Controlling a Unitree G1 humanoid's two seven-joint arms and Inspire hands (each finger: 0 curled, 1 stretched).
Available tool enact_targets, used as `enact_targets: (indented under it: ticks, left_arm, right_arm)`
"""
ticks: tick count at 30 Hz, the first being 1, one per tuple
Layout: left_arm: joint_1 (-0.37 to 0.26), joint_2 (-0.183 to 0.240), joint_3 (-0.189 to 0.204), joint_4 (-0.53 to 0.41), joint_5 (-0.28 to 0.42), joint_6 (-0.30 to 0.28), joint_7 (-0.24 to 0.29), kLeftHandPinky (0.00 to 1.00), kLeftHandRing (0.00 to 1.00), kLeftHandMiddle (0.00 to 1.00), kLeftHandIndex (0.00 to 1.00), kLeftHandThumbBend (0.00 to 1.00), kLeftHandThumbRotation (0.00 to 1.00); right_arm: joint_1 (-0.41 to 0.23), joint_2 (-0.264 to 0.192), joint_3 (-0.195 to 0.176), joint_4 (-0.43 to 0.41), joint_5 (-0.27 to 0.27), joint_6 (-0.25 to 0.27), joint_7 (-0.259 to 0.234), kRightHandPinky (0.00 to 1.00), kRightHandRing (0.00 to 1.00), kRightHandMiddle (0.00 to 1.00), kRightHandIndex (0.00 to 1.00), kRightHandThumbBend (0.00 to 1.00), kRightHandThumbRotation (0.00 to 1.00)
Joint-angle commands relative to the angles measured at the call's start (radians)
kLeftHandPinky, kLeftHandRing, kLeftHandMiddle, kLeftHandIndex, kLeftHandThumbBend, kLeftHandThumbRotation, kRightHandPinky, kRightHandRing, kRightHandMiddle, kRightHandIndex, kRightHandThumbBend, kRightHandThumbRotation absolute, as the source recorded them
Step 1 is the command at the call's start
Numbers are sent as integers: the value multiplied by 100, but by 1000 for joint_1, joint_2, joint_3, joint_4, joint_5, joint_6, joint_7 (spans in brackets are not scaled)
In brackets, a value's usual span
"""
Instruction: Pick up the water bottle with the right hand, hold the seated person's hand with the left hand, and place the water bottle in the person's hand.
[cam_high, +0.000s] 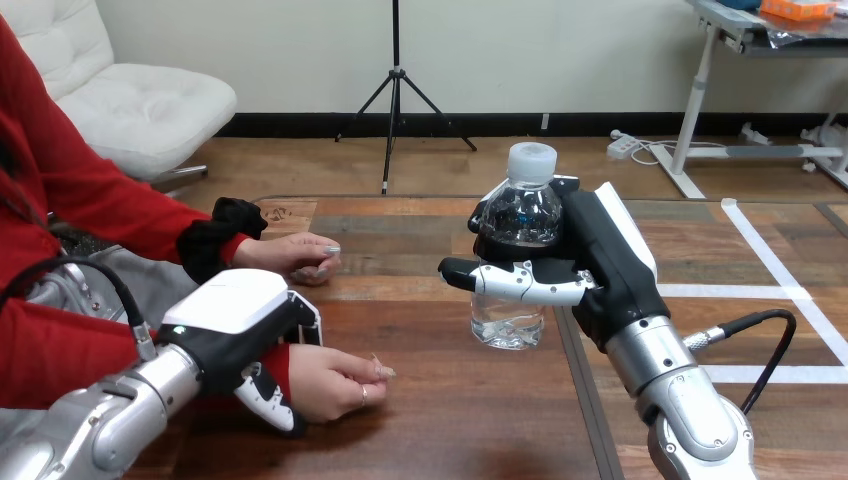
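nearest, at the view's left, the left hand (240, 325) sits on the wrist of the person's nearer hand (335, 383). its white back lies over the wrist and its thumb curls round the near side, so it looks clasped on the wrist rather than on the palm. that nearer hand lies low over the wooden table (450, 430), loosely closed, with the fingertips meeting the thumb.

further out and to the right, the right hand (600, 265) is wrapped round the water bottle (508, 322). the thumb crosses the front at mid-height and the fingers curl round the shoulder, under the white cap (532, 162). the bottle stands upright, well apart from the nearer hand. i cannot tell whether its base is on the wood or just off it.

the step in hand, as i judge it, is carrying the bottle across. do it upright and low, moving leftward and toward the robot. the left clasp should be gentle and steady, so the target does not drift. the receiving hand looks too closed to take a bottle, so bring the base to the palm side and wait for it to open. don't loosen the right grip until the person's fingers are round the bottle.

farthest, the person's other hand (298, 255) rests on the table, clear of the likely path.
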Motion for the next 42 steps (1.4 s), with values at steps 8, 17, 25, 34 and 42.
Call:
enact_targets:
  ticks: [8, 17, 25, 34, 42]
  left_arm:
    - [-5, 3, 63, -172, -63, -1, -45, 41, 42, 47, 48, 95, 0]
    - [15, -4, 89, -250, -109, 26, -87, 39, 42, 47, 47, 95, 0]
    - [37, -5, 110, -344, -120, 78, -124, 38, 42, 47, 48, 93, 0]
    - [39, 2, 121, -372, -120, 73, -123, 37, 40, 46, 48, 93, 0]
    - [43, 6, 136, -392, -124, 75, -134, 37, 40, 45, 47, 93, 0]
  right_arm:
    - [-87, 19, 3, 29, -16, -31, -25, 26, 31, 37, 39, 87, 0]
    - [-105, 36, 18, 109, -34, -72, -41, 27, 32, 37, 39, 87, 0]
    - [-124, 49, 29, 186, -48, -114, -55, 28, 33, 38, 40, 86, 0]
    - [-136, 67, 42, 258, -67, -138, -70, 29, 34, 39, 40, 86, 0]
    - [-136, 83, 52, 300, -80, -162, -84, 28, 33, 38, 40, 86, 0]
